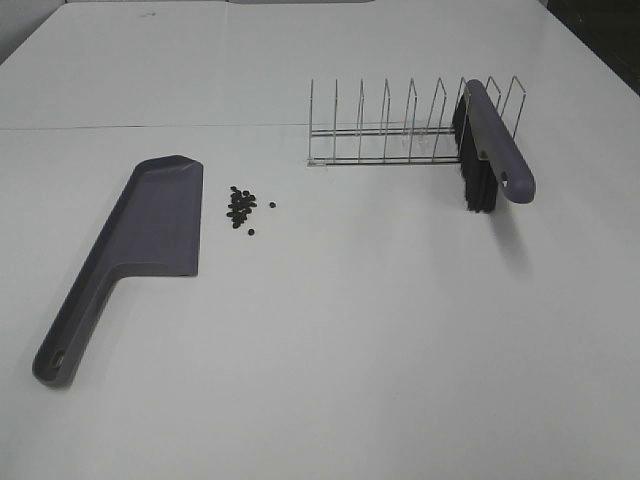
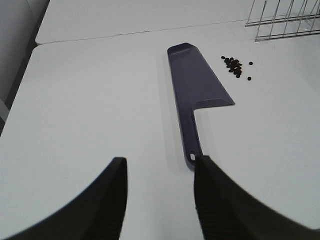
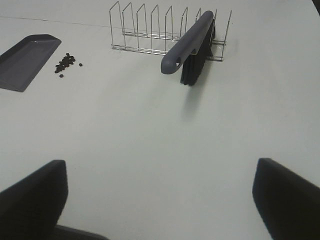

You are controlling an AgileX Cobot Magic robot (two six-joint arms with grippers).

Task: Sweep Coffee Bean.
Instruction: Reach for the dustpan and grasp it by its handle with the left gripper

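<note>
A cluster of small dark coffee beans (image 1: 241, 207) lies on the white table just right of the grey-purple dustpan (image 1: 155, 225), which lies flat with its handle toward the front left. Both also show in the left wrist view, beans (image 2: 235, 65) and dustpan (image 2: 197, 80), and in the right wrist view, beans (image 3: 65, 64) and dustpan (image 3: 25, 60). A grey-purple brush (image 1: 490, 150) with black bristles leans in a wire rack (image 1: 390, 130). My left gripper (image 2: 161, 165) is open and empty, just in front of the dustpan handle's end. My right gripper (image 3: 160, 170) is wide open and empty, well short of the brush (image 3: 192, 42). Neither gripper shows in the exterior view.
The wire rack (image 3: 145, 30) stands at the back right with several vacant slots. A seam between two table tops runs across behind the dustpan. The table's left edge shows in the left wrist view.
</note>
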